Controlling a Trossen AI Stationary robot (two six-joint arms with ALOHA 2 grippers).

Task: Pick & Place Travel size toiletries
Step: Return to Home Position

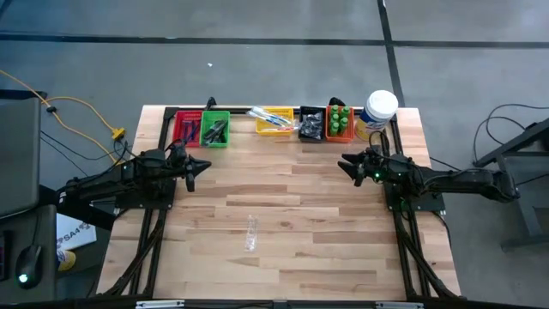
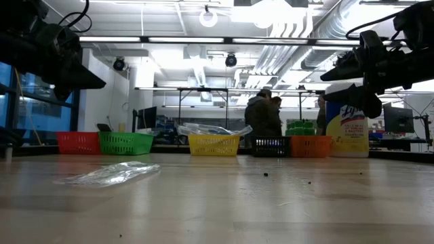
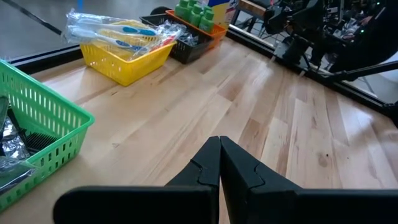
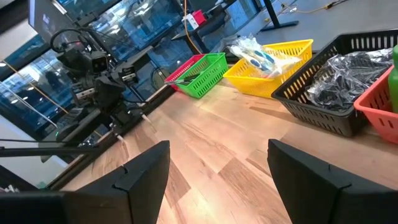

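Note:
A clear-wrapped item (image 1: 250,233) lies flat on the wooden table near its middle front, apart from both arms; the low view shows it as a crinkled clear wrapper (image 2: 108,175). More toiletries sit in the bins along the far edge: wrapped toothbrushes in the yellow bin (image 3: 118,34), green bottles in the orange bin (image 3: 196,12), dark wrapped pieces in the black bin (image 4: 348,71). My left gripper (image 3: 219,146) hovers shut above the table's left side (image 1: 202,166). My right gripper (image 4: 217,155) hovers open above the right side (image 1: 346,163), nothing between its fingers.
A red bin (image 1: 186,127) and a green bin (image 1: 214,129) stand at the far left of the row. A large white jar (image 1: 377,112) stands at the far right corner. Bare wood lies between the two arms. People stand in the room behind the table (image 2: 264,115).

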